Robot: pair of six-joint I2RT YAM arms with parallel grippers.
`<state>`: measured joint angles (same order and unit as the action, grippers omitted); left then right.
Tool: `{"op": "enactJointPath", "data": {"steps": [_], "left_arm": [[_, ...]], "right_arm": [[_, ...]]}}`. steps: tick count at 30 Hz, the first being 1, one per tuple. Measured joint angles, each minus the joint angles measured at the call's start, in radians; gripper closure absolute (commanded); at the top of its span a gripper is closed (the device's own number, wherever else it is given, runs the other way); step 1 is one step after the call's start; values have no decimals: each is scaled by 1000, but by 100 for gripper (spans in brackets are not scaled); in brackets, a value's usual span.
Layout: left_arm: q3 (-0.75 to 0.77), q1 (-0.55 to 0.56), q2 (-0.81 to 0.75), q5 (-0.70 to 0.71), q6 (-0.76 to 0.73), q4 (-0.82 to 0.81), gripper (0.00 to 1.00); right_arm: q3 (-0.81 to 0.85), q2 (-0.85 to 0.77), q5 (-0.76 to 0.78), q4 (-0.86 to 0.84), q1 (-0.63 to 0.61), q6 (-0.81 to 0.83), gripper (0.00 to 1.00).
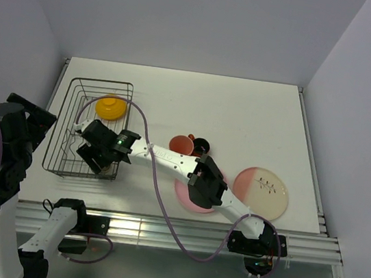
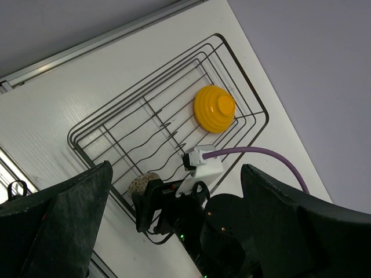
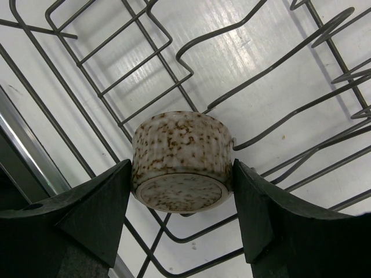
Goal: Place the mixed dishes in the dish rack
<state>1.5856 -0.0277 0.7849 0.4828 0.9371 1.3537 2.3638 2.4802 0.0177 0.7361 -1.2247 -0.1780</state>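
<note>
My right gripper [image 3: 181,174] pinches the small speckled beige cup [image 3: 182,159] between its fingers, the dish rack [image 1: 103,82] wires just beyond the fingertips; my left gripper [image 2: 174,174] hangs spread, empty. Placing step, I judge: next, settle the cup on the wires, then let go.

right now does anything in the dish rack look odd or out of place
Nothing spilled or broken. The orange-yellow ribbed bowl lies upside down, base up, at the far end of the grey wire dish rack.
</note>
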Motion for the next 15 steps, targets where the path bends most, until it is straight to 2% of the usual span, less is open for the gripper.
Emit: {"op": "enactJointPath", "data": {"steps": [4,8,15], "left_arm": [[0,0,6,0,-5,0,1],[-5,0,14,-1,-10,0,1],[-9,0,18,-14,-20,0,1]], "right_arm": [[6,0,3,6,-1,-3,29],[9,0,8,11,-3,-9,18],[19,0,12,15,-8,-8,15]]}}
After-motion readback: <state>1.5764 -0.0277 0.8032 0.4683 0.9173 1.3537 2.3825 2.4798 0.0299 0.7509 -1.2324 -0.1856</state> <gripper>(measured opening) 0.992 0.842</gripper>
